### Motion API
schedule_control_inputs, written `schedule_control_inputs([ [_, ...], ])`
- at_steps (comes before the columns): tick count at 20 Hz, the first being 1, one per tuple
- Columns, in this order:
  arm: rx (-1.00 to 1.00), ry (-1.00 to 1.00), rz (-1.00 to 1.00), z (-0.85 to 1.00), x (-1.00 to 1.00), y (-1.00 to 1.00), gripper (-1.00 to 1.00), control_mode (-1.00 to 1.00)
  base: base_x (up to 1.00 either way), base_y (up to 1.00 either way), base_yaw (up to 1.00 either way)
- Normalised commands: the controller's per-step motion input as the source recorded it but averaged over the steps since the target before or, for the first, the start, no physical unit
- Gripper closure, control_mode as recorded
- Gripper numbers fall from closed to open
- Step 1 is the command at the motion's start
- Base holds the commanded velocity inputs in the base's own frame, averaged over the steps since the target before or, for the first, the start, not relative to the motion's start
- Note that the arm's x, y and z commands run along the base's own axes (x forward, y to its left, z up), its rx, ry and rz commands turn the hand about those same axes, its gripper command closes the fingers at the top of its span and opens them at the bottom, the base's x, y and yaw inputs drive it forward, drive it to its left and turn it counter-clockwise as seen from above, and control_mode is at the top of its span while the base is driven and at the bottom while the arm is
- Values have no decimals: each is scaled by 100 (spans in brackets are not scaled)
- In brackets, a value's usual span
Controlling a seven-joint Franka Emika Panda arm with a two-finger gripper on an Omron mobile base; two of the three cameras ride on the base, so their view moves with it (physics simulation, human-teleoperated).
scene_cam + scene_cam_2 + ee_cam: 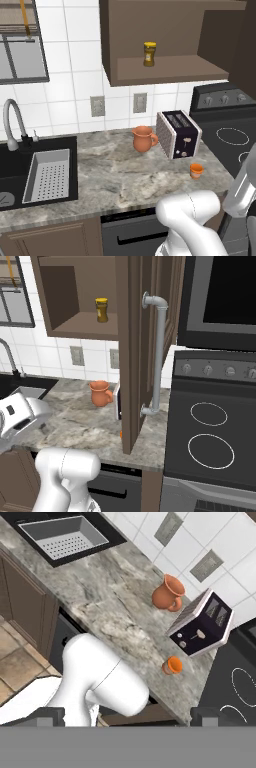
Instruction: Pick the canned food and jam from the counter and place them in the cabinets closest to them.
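Observation:
The jam (196,170) is a small squat orange jar on the grey-brown marbled counter (120,175), in front of the toaster and near the stove. In the hand view the jam (173,665) stands well beyond my gripper (129,718). The gripper's dark fingertips (47,717) are spread wide with nothing between them, so it is open. The wall cabinets (165,67) above the toaster stand open. Only a sliver of the jam (121,434) peeks past the open cabinet door (132,356). The canned food is out of view.
A taller amber jar with a yellow lid (149,54) sits on the cabinet shelf. A terracotta jug (143,138) and a toaster (178,134) stand at the back of the counter. The sink with its drain basket (47,175) lies left, the stove (235,135) right.

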Motion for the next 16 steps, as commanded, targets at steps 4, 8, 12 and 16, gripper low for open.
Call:
schedule_control_inputs([
  [4,0,0,0,-24,0,-8,-100,-100,0,0,0],
  [8,0,0,-1,-22,0,-12,-100,-100,0,0,0],
  [12,0,0,-3,-22,0,-17,-100,-100,0,0,0],
  [16,0,0,-5,-24,2,-18,-100,-100,0,0,0],
])
